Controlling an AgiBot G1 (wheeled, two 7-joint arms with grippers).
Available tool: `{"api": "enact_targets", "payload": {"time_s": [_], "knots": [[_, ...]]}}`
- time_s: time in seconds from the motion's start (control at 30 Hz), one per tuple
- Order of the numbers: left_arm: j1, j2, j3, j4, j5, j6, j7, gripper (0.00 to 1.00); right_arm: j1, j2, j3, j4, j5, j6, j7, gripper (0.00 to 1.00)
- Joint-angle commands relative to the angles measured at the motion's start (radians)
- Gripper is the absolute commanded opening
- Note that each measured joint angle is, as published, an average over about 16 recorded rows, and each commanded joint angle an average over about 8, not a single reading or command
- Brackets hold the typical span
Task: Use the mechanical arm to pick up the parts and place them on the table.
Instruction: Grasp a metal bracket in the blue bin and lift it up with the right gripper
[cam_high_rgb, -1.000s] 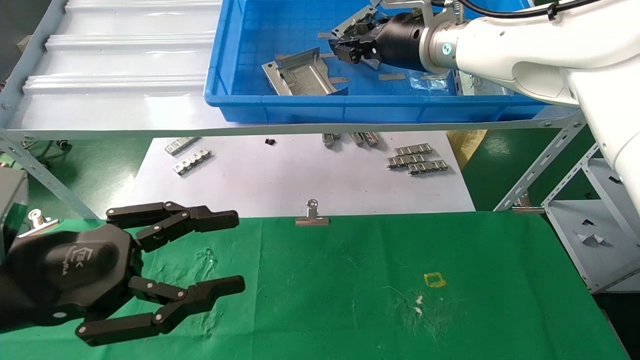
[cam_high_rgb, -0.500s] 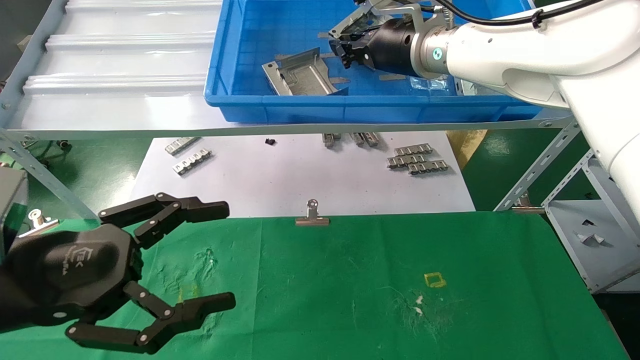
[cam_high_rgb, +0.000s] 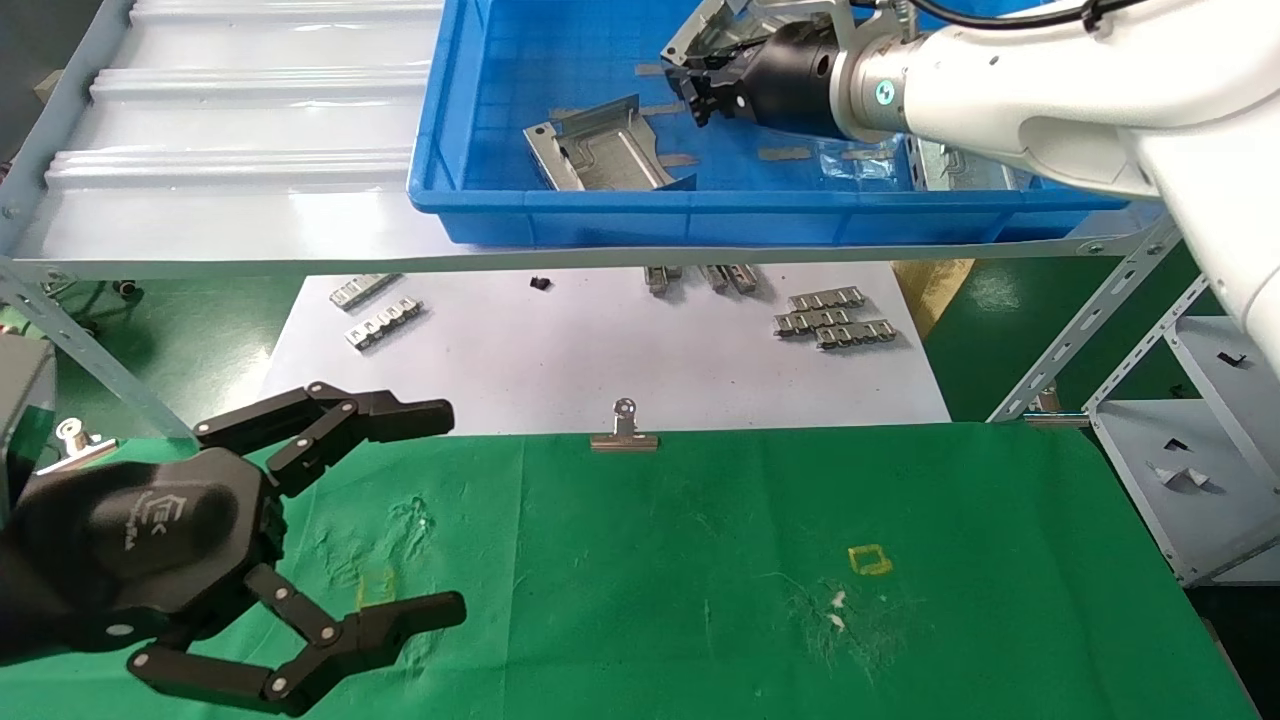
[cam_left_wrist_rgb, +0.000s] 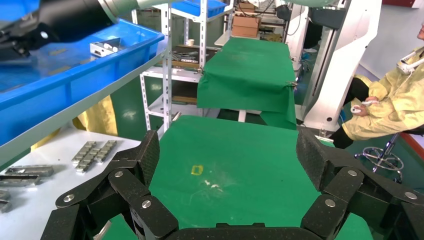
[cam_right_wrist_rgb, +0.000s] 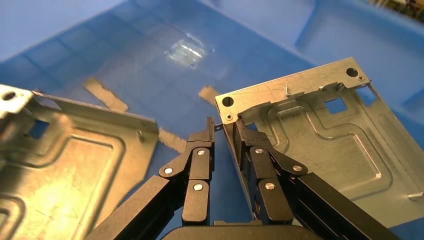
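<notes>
Over the blue bin (cam_high_rgb: 440, 150), the right gripper (cam_right_wrist_rgb: 223, 129) pinches one metal plate (cam_right_wrist_rgb: 320, 140) by its thin edge; it could slip. Left gripper (cam_high_rgb: 400, 520) hangs spread above the green table (cam_high_rgb: 700, 560).

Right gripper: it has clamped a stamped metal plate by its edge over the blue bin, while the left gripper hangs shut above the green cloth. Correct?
Not quite. The left gripper is open, fingers spread wide above the green cloth, as the head view and left wrist view show. The rest holds: the right gripper pinches the stamped metal plate by its edge over the blue bin.
</notes>
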Motion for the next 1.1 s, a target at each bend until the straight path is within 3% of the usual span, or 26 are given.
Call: {"api": "enact_targets", "payload": {"time_s": [0.03, 0.27, 0.63, 0.73, 0.9, 1.1], "knots": [[0.000, 0.000, 0.000, 0.000, 0.000, 0.000, 0.000, 1.00, 0.011, 0.001, -0.005, 0.002, 0.011, -0.008, -0.010, 0.00], [0.000, 0.000, 0.000, 0.000, 0.000, 0.000, 0.000, 1.00, 0.072, 0.043, 0.000, -0.007, 0.053, -0.186, -0.096, 0.00], [0.000, 0.000, 0.000, 0.000, 0.000, 0.000, 0.000, 1.00, 0.161, 0.191, 0.010, 0.009, 0.114, -0.684, -0.311, 0.00], [0.000, 0.000, 0.000, 0.000, 0.000, 0.000, 0.000, 1.00, 0.190, 0.218, 0.004, -0.001, 0.114, -0.788, -0.351, 0.00], [0.000, 0.000, 0.000, 0.000, 0.000, 0.000, 0.000, 1.00, 0.237, 0.258, -0.006, -0.008, 0.103, -0.893, -0.397, 0.00], [0.000, 0.000, 0.000, 0.000, 0.000, 0.000, 0.000, 1.00, 0.263, 0.320, -0.026, 0.043, 0.119, -0.965, -0.419, 0.00]]}}
